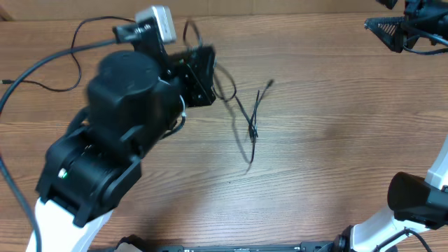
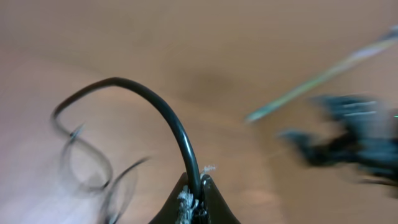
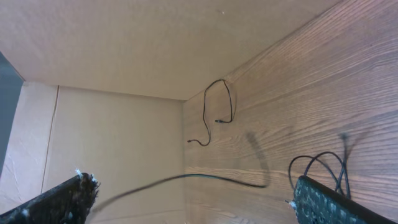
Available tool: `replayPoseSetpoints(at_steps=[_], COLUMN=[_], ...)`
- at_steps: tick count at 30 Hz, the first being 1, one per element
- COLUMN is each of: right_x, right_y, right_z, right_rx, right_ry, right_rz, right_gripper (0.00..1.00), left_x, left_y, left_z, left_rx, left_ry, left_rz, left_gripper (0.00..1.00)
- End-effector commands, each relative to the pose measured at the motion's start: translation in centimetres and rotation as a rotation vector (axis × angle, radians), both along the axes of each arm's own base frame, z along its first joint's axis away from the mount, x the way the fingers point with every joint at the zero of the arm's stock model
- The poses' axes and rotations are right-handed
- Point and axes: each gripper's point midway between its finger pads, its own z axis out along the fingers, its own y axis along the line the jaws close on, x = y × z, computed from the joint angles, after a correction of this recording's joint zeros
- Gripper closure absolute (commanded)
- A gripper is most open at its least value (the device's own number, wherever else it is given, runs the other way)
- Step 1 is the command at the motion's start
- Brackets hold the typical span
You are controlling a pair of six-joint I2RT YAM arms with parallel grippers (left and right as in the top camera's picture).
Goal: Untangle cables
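Observation:
In the overhead view my left gripper (image 1: 203, 70) sits over the table's upper middle, shut on a thin black cable. From it, loose cable strands (image 1: 253, 120) run right and down, one plug end pointing up-right. The left wrist view is blurred: the jaws (image 2: 196, 194) pinch the cable (image 2: 163, 106), which arches up and left into loose loops. My right gripper (image 1: 390, 31) hangs at the far right corner, open and empty. In the right wrist view its fingers (image 3: 193, 186) are wide apart, with cable loops (image 3: 318, 163) near the right finger and a separate strand (image 3: 219, 102) farther off.
The thicker camera cable (image 1: 49, 59) of the left arm crosses the upper left of the wooden table (image 1: 336, 133). A cardboard wall (image 3: 112, 124) stands along the table's edge. The right arm's base (image 1: 413, 210) is at the lower right.

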Motion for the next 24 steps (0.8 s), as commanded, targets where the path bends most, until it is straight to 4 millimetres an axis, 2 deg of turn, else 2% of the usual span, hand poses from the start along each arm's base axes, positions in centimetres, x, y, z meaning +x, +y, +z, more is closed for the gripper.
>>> replayPoseSetpoints(at_steps=[1,3,6,10,12,15,17,19,24], right_x=[-0.1,-0.1,-0.1,-0.1,-0.1,-0.1,-0.1,-0.1,-0.1], right_y=[-0.2,-0.2,-0.2,-0.2,-0.2,-0.2,-0.2,-0.2,-0.2], right_z=[0.4,0.4,0.4,0.4,0.4,0.4,0.4,0.4,0.4], right_rx=[-0.011,-0.011,-0.011,-0.011,-0.011,-0.011,-0.011,-0.011,-0.011], right_ry=[-0.019,-0.02,-0.019,-0.019,-0.019,-0.019,-0.019,-0.019,-0.019], right_rz=[-0.004,-0.004,-0.004,-0.004,-0.004,-0.004,-0.004,-0.004,-0.004], right_gripper=[0.0,0.0,0.0,0.0,0.0,0.0,0.0,0.0,0.0], left_x=[1.2,0.8,0.0,-0.9,-1.2,-1.1,-0.9,-1.0,-0.8], left_y=[0.8,-0.7,-2.5,-3.4,-3.2,-1.8,1.4,3.3,10.4], left_z=[-4.6,-6.5,-8.0,-7.3,-6.0,-2.2,4.8,8.2,13.8], left_rx=[0.02,0.035,0.024,-0.006,0.001,0.033,0.083,0.144,0.245], left_ry=[0.187,0.269,0.349,0.355,0.313,0.17,-0.083,-0.225,-0.407], left_rz=[0.121,0.048,-0.052,-0.122,-0.137,-0.138,-0.1,-0.069,0.28], left_gripper=[0.96,0.96,0.96,0.96,0.96,0.96,0.96,0.96,0.96])
